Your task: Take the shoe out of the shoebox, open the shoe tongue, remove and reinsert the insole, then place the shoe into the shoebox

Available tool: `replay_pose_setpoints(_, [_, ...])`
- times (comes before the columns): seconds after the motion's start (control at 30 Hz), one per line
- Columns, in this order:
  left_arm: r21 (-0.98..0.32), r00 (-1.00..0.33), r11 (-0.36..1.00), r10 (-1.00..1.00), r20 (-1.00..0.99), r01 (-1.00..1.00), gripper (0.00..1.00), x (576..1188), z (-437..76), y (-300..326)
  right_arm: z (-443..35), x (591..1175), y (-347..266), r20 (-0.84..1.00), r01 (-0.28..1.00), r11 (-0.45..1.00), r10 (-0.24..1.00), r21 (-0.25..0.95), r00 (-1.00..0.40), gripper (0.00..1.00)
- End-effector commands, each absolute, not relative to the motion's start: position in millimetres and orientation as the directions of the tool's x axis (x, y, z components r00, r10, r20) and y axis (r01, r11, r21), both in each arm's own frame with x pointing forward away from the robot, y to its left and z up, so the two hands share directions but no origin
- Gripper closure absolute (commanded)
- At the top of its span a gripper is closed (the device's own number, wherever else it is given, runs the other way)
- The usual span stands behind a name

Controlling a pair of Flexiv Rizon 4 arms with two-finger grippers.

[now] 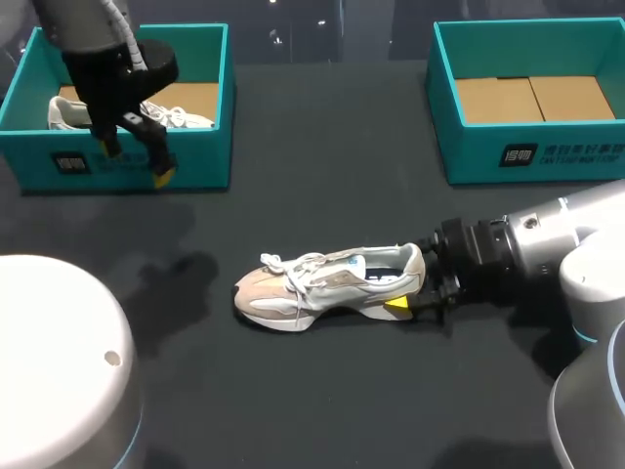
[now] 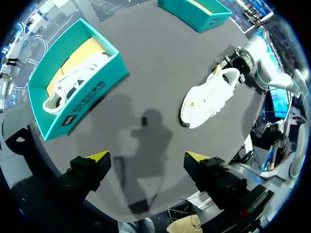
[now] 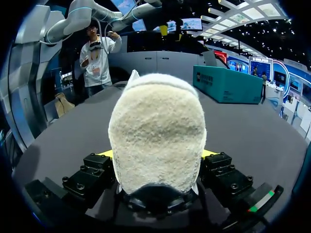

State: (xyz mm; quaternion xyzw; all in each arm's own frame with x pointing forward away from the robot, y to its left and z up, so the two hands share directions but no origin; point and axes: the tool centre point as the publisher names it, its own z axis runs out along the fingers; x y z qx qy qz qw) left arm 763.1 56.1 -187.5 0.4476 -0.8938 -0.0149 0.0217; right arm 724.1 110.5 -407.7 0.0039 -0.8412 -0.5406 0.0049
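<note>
Pinching the shoe (image 1: 322, 288) by its heel with the right gripper (image 1: 411, 286), centre frame on the dark table (image 1: 322, 391).
Hiding one fingertip behind the heel; spreading the left gripper (image 1: 137, 161) wide at upper left, blocking part of a second shoe (image 1: 63, 112) in the shoebox (image 1: 195, 161).

The left arm (image 1: 83, 24) is a smooth grey tube that ends in a black wrist block, with a pale grey cable (image 1: 125, 39) running down beside it. The left gripper (image 2: 146, 156) has two blocky black fingers (image 2: 85, 174), each capped with a yellow wedge. The right arm (image 1: 586, 244) is glossy silver-white with a thin blue ring (image 1: 584, 335) at one joint. A ribbed black wrist sits just behind the right gripper (image 1: 408, 293). Its black finger mounts (image 3: 92, 177) are studded with round screw heads (image 3: 231, 186), and one mount carries a small green and red strip (image 3: 260, 203).
</note>
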Motion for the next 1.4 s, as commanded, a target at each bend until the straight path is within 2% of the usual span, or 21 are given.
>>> replay_pose_setpoints(0.03, [0.063,-0.578,0.578,-0.816,0.015,-0.814,0.00,763.6,-186.1,52.4,-409.0,724.9,110.9,0.004,-0.001,0.420,-0.012,0.908,-1.000,1.00])
replay_pose_setpoints(0.27, [0.162,-0.302,0.298,-0.953,-0.003,-0.941,0.00,735.9,-205.4,14.8,-409.0,724.9,110.9,0.004,-0.001,0.420,-0.012,0.908,-1.000,1.00])
replay_pose_setpoints(0.37, [0.110,-0.170,0.162,-0.983,-0.064,-0.981,0.00,727.5,-212.9,-4.4,-409.0,724.9,110.9,0.004,-0.001,0.420,-0.012,0.908,-1.000,1.00])
replay_pose_setpoints(0.4, [0.095,-0.164,0.157,-0.984,-0.071,-0.983,0.00,726.2,-214.2,-9.2,-409.0,724.9,110.9,0.004,-0.001,0.420,-0.012,0.908,-1.000,1.00])
replay_pose_setpoints(0.47, [0.133,-0.123,0.113,-0.990,-0.074,-0.985,0.00,724.7,-214.7,-20.2,-409.0,724.9,110.9,0.004,-0.001,0.420,-0.012,0.908,-1.000,1.00])
replay_pose_setpoints(0.63, [0.142,-0.070,0.059,-0.995,-0.071,-0.988,0.00,722.8,-221.3,-49.2,-409.0,724.9,110.9,0.004,-0.001,0.420,-0.012,0.908,-1.000,1.00])
replay_pose_setpoints(0.7, [0.105,-0.064,0.061,-0.998,-0.023,-0.993,0.00,726.8,-220.6,-59.3,-409.0,724.9,110.9,0.004,-0.001,0.420,-0.012,0.908,-1.000,1.00])
replay_pose_setpoints(1.17, [0.105,-0.064,0.061,-0.998,-0.023,-0.993,0.00,726.8,-220.6,-59.3,-409.0,724.9,110.9,0.004,-0.001,0.420,-0.012,0.908,-1.000,1.00])
replay_pose_setpoints(1.4, [0.139,-0.083,0.076,-0.995,-0.051,-0.987,0.00,725.0,-230.9,-112.4,-409.0,724.9,110.9,0.004,-0.001,0.420,-0.012,0.908,-1.000,1.00])
